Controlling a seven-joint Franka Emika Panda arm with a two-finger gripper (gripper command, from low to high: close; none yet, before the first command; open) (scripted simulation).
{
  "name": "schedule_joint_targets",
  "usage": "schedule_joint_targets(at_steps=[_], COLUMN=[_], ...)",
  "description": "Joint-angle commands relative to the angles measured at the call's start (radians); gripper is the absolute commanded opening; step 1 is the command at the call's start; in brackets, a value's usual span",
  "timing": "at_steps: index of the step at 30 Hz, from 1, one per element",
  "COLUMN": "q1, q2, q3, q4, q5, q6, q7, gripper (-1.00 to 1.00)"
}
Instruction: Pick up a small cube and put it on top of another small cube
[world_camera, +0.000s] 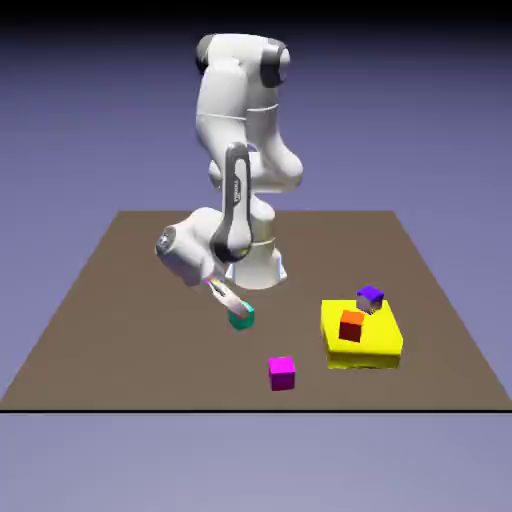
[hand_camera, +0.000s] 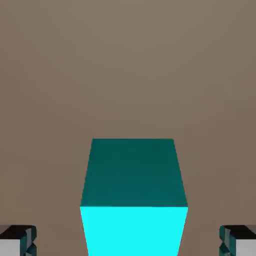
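The small teal cube rests on the brown table near its middle. In the hand view the teal cube fills the lower centre, between my two fingertips, which stand wide apart at the bottom corners without touching it. My gripper is open and tilted, its tips right at the cube. A magenta cube lies nearer the front edge. A purple cube sits by the back right corner of the yellow block.
A large flat yellow block lies on the exterior view's right, with a small orange-red cube on top of it. The robot's white base stands just behind the teal cube.
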Motion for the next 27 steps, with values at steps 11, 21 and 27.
schedule_joint_targets(at_steps=[11, 21, 27], q1=[0.01, -0.176, -0.3], q2=[-0.173, -0.075, -0.011], q3=[-0.113, 0.213, 0.431], q4=[0.005, 0.23, 0.38], q5=[-0.217, -0.144, -0.095], q6=[-0.128, -0.149, -0.164], q7=[0.15, 0.389, 0.548], gripper=[-1.0, -1.0, -1.0])
